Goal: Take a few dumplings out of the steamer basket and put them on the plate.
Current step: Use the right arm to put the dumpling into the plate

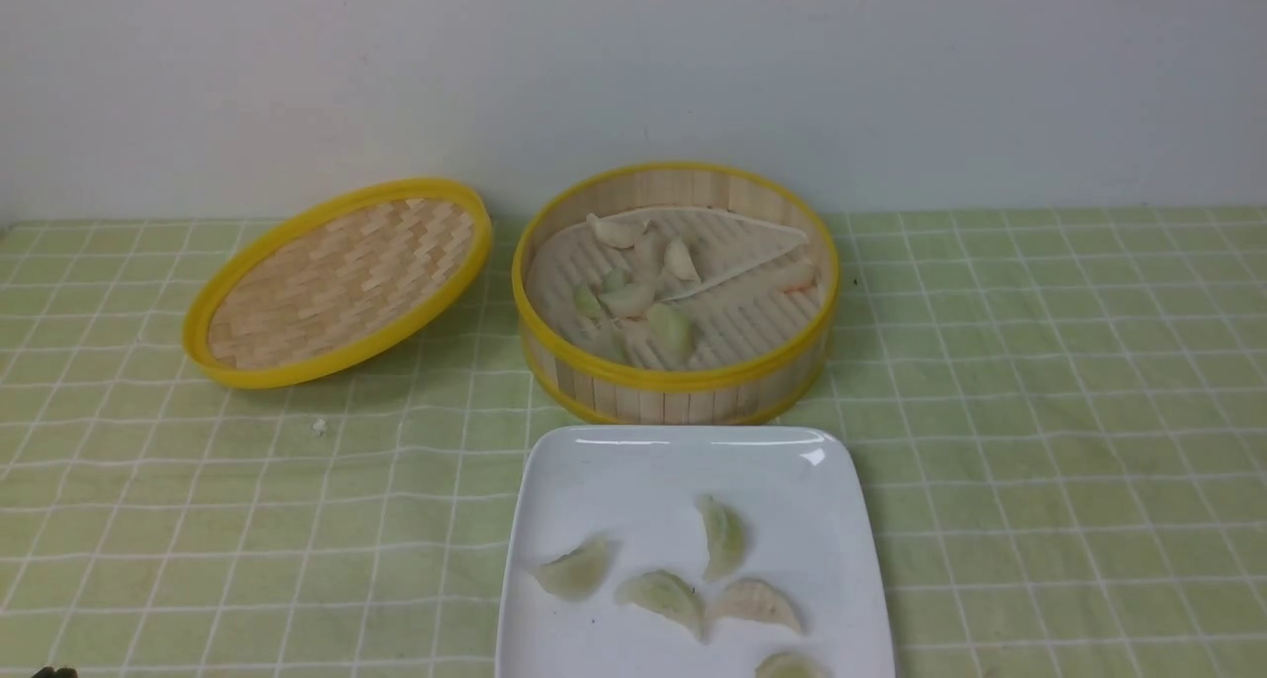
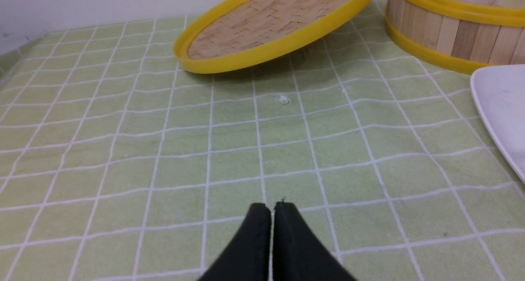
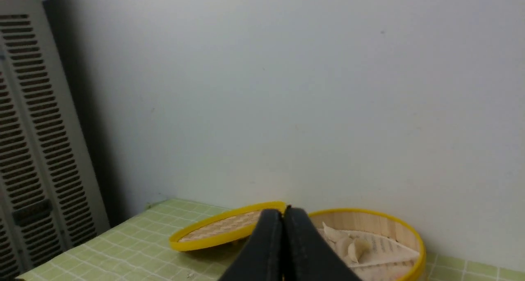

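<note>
The steamer basket point(image 1: 675, 381) stands at the back centre with several pale dumplings point(image 1: 633, 297) on its slatted floor. In front of it lies the white square plate point(image 1: 614, 480), carrying several greenish dumplings point(image 1: 723, 534). Neither arm shows in the front view. My left gripper point(image 2: 270, 209) is shut and empty, low over the green cloth, well short of the plate's edge point(image 2: 498, 108) and the steamer basket point(image 2: 451, 35). My right gripper point(image 3: 283, 213) is shut and empty, raised and facing the wall, with the steamer basket point(image 3: 389, 227) and dumplings point(image 3: 354, 246) beyond it.
The shallow woven lid point(image 1: 341, 282) rests tilted to the left of the basket, also seen as lid point(image 2: 270, 30) and lid point(image 3: 221, 229). A small white crumb point(image 1: 319, 426) lies on the checked cloth. A slatted grey unit point(image 3: 33, 149) stands off the table's side.
</note>
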